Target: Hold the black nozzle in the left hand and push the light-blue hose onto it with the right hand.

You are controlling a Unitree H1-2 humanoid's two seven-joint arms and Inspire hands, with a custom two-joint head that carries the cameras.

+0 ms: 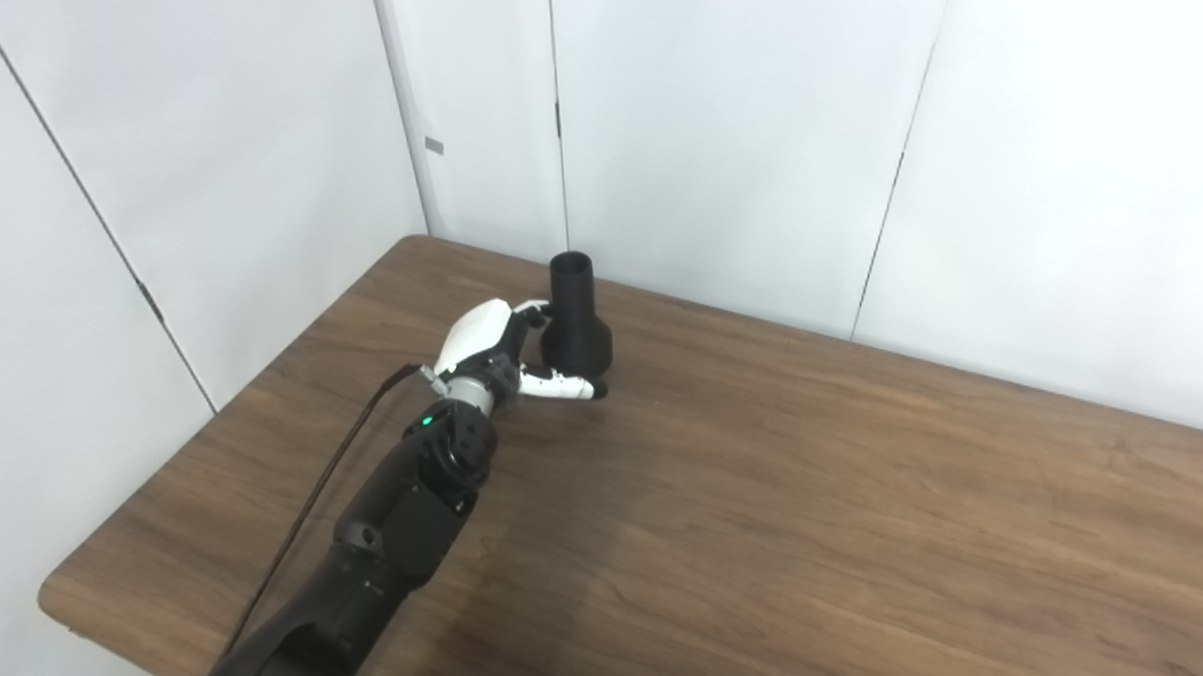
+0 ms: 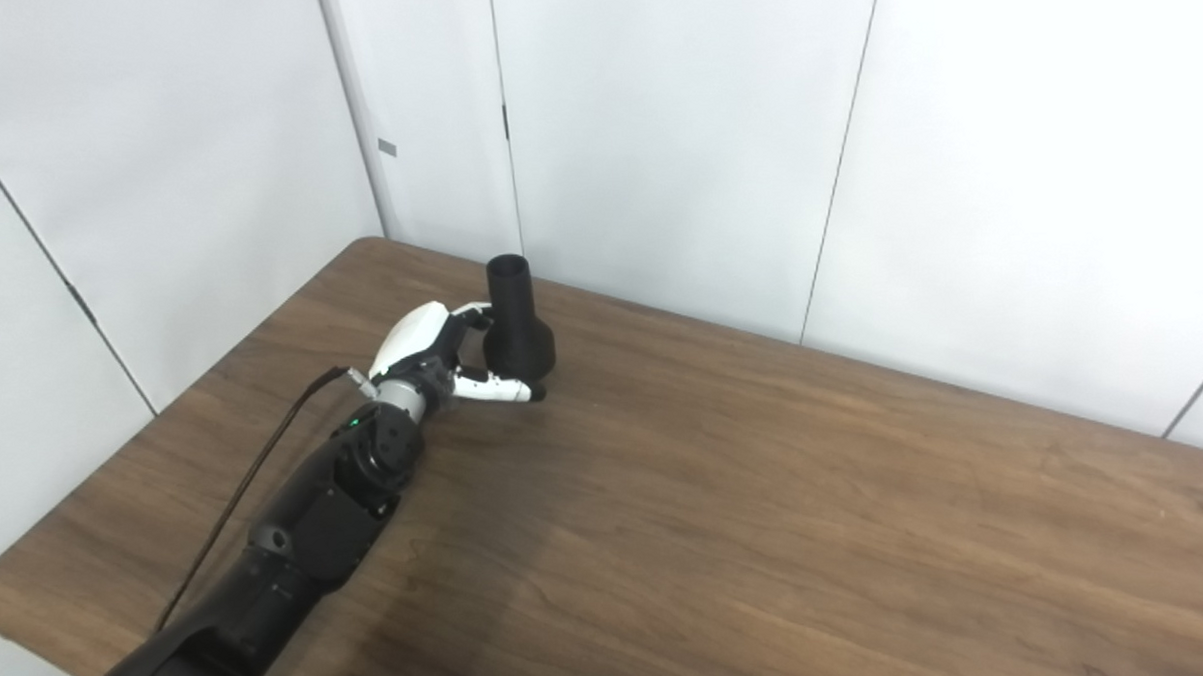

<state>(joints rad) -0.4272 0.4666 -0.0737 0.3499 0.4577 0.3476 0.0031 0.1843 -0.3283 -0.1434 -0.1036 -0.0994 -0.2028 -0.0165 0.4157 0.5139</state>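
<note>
Near the far left corner of the tabletop (image 1: 767,492), at about eleven o'clock from the middle of the wood, the black nozzle (image 1: 575,319) stands upright, narrow tube on top and wide flared base below. The left hand (image 1: 502,356) reaches it from seven o'clock and is closing around it: fingers curl behind the neck while the white thumb (image 1: 560,385) lies across the front of the base. Whether the base touches the wood or is lifted just off it cannot be told. A thin dark cable (image 1: 312,503) runs along the black forearm (image 1: 389,546) toward the wrist. White wall panels (image 1: 734,133) rise close behind the nozzle at twelve o'clock. Neither the right hand nor any light-blue hose is in view.
</note>
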